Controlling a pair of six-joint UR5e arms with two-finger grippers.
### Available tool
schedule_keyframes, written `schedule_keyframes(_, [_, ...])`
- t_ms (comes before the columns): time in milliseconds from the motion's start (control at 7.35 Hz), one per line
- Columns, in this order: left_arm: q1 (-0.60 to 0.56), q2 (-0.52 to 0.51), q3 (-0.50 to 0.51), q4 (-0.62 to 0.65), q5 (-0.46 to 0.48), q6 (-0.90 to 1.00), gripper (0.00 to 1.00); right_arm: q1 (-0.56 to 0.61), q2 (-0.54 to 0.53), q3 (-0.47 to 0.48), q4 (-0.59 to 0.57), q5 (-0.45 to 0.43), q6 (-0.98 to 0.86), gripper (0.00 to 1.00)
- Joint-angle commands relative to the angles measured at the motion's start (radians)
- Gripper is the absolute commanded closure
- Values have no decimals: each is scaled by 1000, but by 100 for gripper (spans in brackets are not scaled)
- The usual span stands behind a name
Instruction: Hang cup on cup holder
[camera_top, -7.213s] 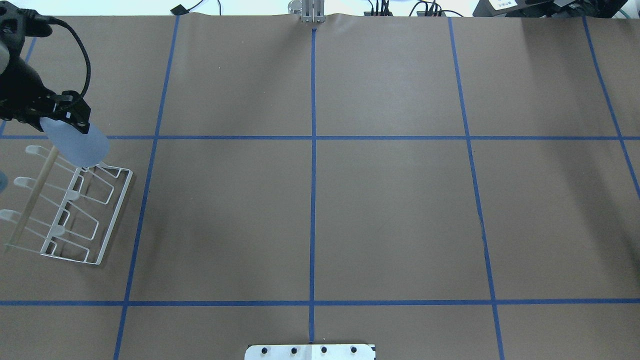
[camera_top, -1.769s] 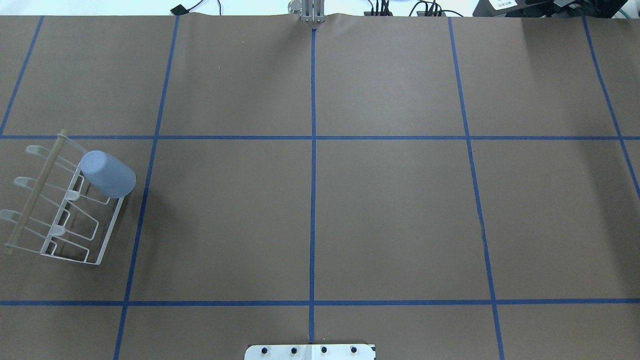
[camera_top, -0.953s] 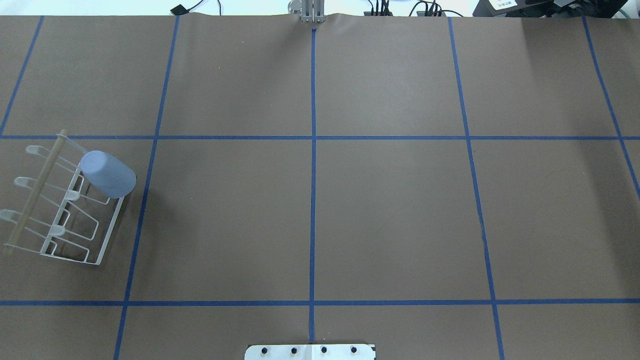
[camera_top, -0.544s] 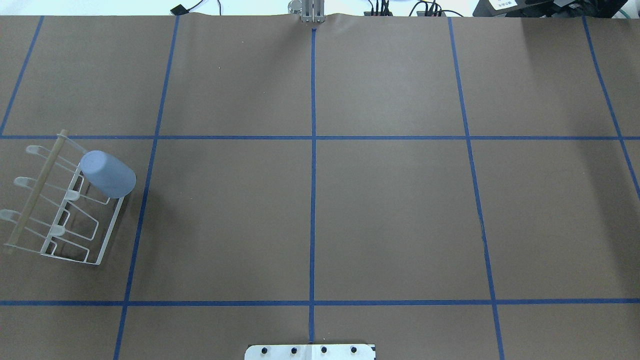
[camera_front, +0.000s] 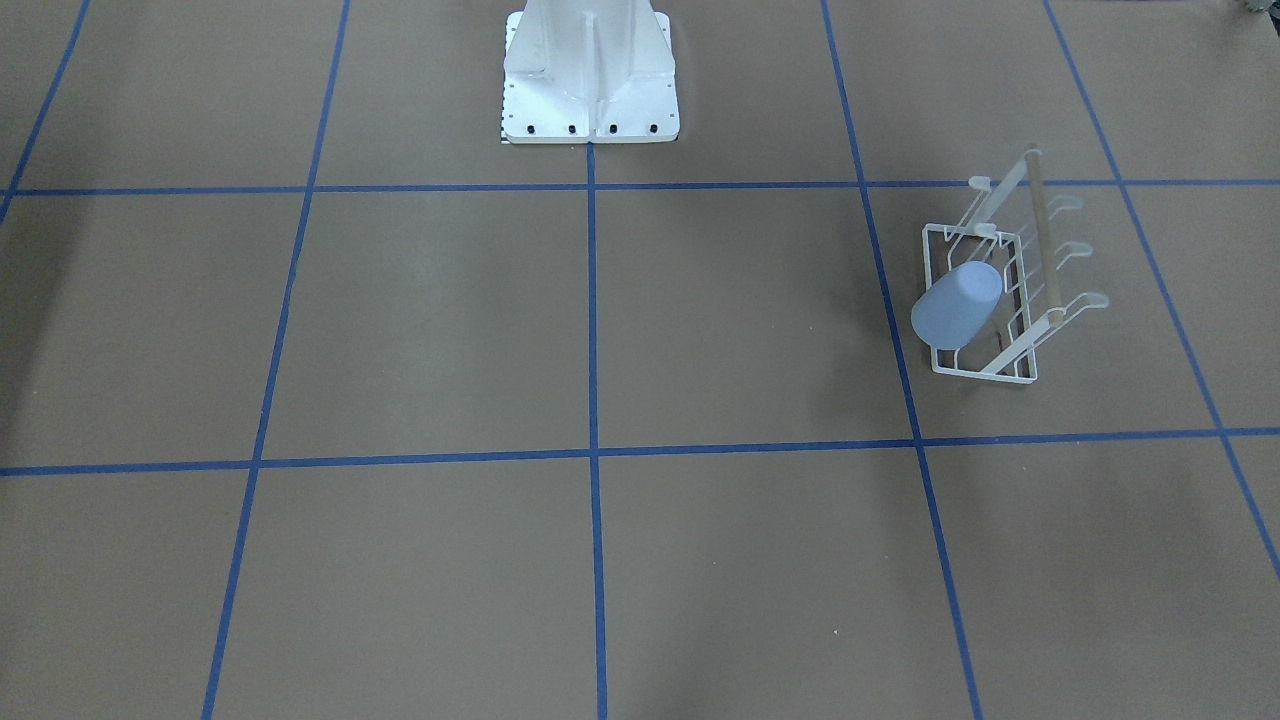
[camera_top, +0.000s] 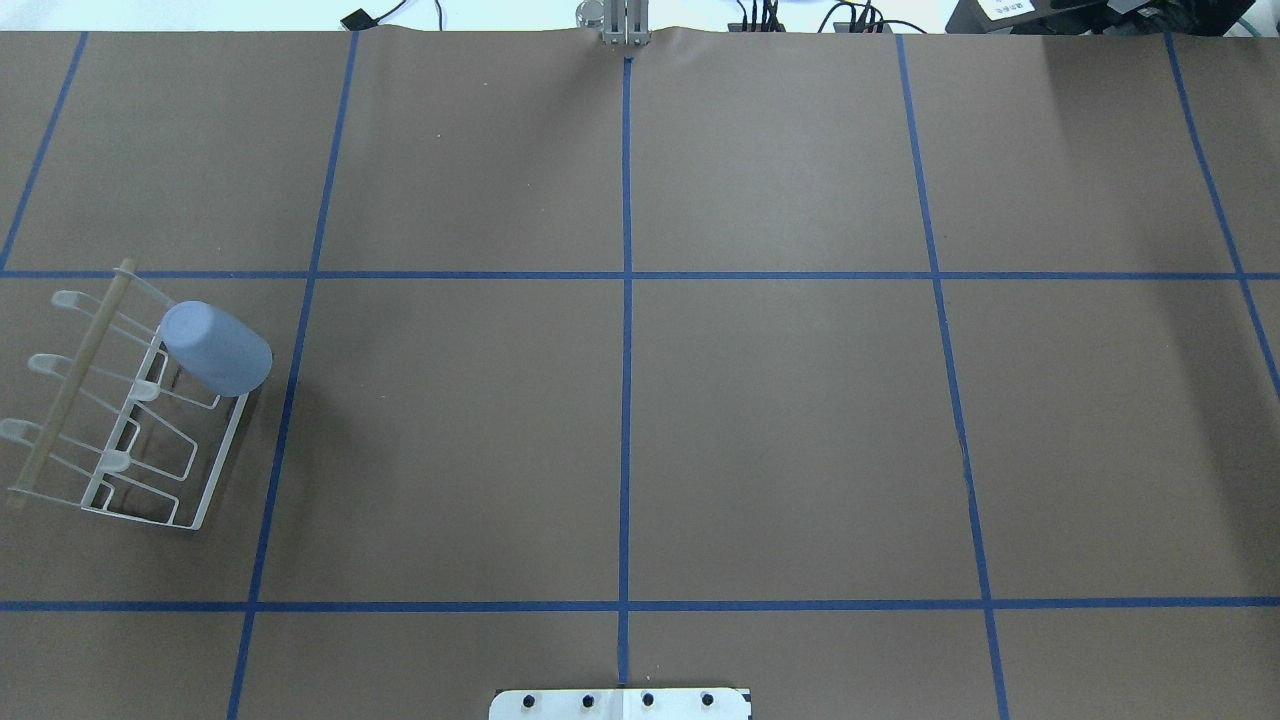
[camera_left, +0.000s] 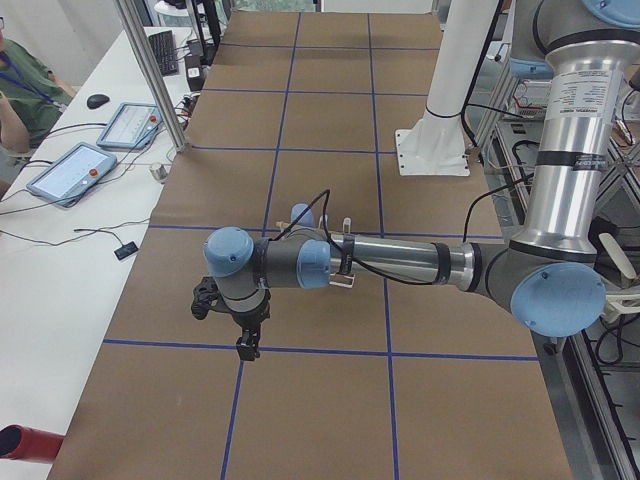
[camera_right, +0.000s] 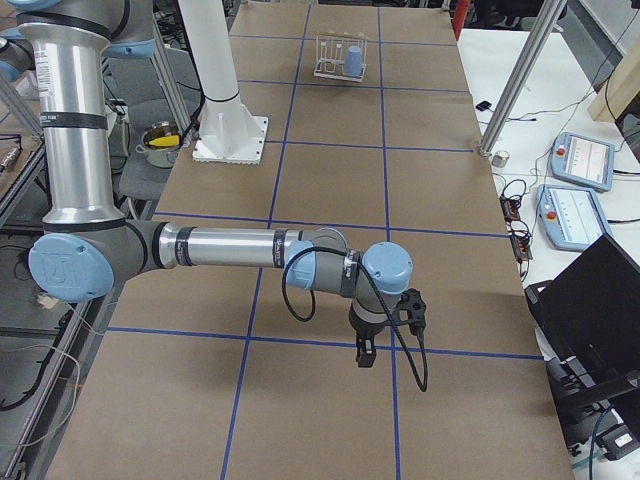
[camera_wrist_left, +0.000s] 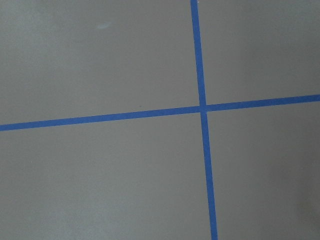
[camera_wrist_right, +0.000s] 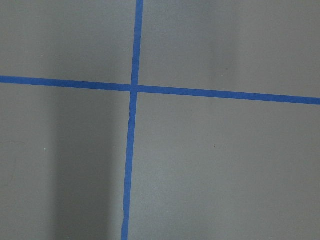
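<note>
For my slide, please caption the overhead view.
Light-blue plastic tumbler hanging tilted on the white wire rack with wooden top bar.

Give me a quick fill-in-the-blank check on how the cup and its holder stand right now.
1. The cup hangs tilted on the cup holder with its ____ pointing up.
2. In the overhead view, the cup holder stands near the ____ edge of the table.
3. The cup holder's top bar is made of ____.
Missing words: base; left; wood.
</note>
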Motion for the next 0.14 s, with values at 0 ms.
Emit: schedule_keyframes(0, [0,0,0,0,0,0,2,0,0,1,0,0,0,0])
